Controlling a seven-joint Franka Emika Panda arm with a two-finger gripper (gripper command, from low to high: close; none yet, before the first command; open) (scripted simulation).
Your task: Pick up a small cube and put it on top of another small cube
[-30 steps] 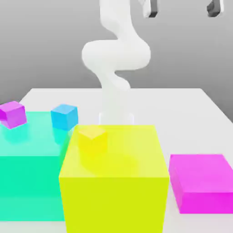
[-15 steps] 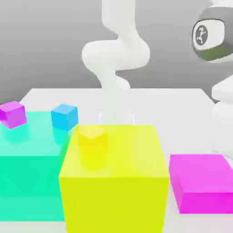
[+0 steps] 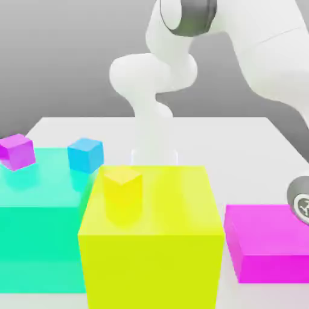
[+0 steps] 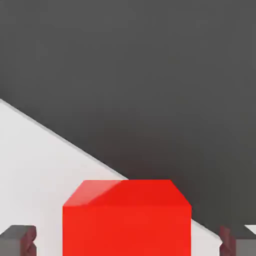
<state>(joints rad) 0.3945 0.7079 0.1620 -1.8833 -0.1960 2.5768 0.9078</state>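
Observation:
In the hand view the small red cube (image 4: 127, 220) rests on the white table (image 4: 35, 170), close to the table's edge. My gripper (image 4: 128, 242) straddles it. One grey fingertip (image 4: 19, 241) stands off one side of the cube and the other fingertip (image 4: 239, 243) off the opposite side. A strip of table shows between each fingertip and the cube, so the jaws are open and touch nothing. In the exterior view the arm's wrist (image 3: 300, 201) hangs low at the right edge, behind the magenta block.
A big yellow block (image 3: 151, 241) carries a small yellow cube (image 3: 122, 187). On the exterior view's left, a teal block (image 3: 36, 229) bears a small blue cube (image 3: 85, 154) and a small magenta cube (image 3: 16, 151). A flat magenta block (image 3: 268, 241) lies at the right.
The arm has swung from high above down to the exterior view's right, bringing the hand low near the table behind the magenta block. The blocks have not moved.

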